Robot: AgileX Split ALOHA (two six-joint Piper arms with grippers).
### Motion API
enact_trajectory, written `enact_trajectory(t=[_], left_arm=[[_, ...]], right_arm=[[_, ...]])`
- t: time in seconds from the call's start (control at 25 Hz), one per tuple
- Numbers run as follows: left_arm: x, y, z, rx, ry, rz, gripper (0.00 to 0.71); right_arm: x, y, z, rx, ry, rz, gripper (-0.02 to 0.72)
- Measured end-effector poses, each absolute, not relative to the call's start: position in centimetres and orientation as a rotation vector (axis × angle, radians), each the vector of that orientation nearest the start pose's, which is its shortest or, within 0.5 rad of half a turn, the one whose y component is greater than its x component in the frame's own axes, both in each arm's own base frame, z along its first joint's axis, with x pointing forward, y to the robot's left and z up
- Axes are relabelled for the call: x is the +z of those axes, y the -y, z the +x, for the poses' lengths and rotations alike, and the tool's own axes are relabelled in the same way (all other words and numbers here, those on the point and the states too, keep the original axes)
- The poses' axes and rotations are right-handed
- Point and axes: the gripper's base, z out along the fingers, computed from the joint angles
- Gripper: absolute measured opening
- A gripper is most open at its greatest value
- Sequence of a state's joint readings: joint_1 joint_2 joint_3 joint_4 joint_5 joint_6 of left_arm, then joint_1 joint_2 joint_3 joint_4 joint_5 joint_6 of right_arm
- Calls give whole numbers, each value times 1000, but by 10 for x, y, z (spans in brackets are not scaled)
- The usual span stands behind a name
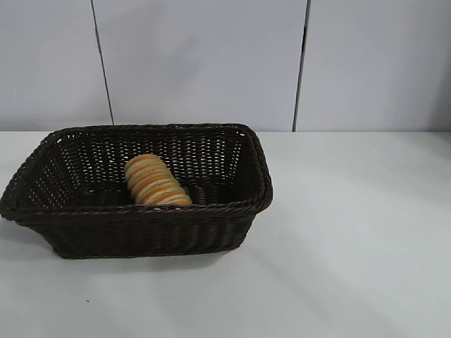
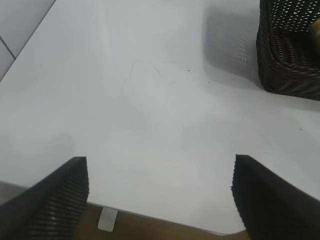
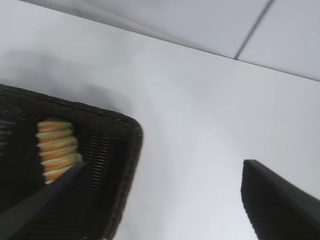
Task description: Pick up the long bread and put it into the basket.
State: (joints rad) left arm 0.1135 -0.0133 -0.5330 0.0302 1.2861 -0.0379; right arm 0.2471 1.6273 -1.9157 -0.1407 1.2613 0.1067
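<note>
Long bread (image 1: 156,182) lying inside the basket (image 1: 84,229), on its floor, toward the near wall and a little right of centre; striped crosswise in tan and orange, one rounded end pointing toward eleven o'clock, the other resting against the near wall at about five. Nothing gripping it. Basket sitting on the white table (image 1: 352,232), in the left half of the exterior view, with its right near corner toward four o'clock. Pale panelled wall (image 1: 204,63) behind, at twelve.

Right gripper (image 3: 162,200) hanging above the table just off the basket's corner — jaws spread wide and empty, one dark finger overlapping the basket's rim in its wrist view, the other over bare table. Loaf visible there past the rim (image 3: 56,147).

Left gripper (image 2: 160,195) parked over the table's edge, well apart from the basket (image 2: 290,55) — jaws likewise released, holding nothing.
</note>
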Motion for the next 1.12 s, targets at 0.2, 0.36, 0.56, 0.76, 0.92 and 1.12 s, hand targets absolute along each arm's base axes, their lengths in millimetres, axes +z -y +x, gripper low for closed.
enact_trajectory(t=[0.2, 0.36, 0.56, 0.76, 0.92, 1.12], left_arm=[[269, 0, -22, 78, -2217, -175, 571], [269, 0, -22, 78, -2217, -175, 571], [269, 0, -22, 78, -2217, -175, 571], [269, 0, -22, 78, -2217, -175, 571], [269, 0, -22, 78, -2217, -175, 571], [269, 0, -22, 78, -2217, -175, 571]], right_arm=[[462, 6, 304, -164, -2403, 65, 568], [467, 38, 292, -202, -2392, 154, 568], [476, 38, 278, -193, -2365, 119, 568], [519, 29, 205, -175, -2185, 107, 568], [532, 16, 89, -173, -1998, 100, 568], [473, 2, -43, -157, -1819, 125, 568]])
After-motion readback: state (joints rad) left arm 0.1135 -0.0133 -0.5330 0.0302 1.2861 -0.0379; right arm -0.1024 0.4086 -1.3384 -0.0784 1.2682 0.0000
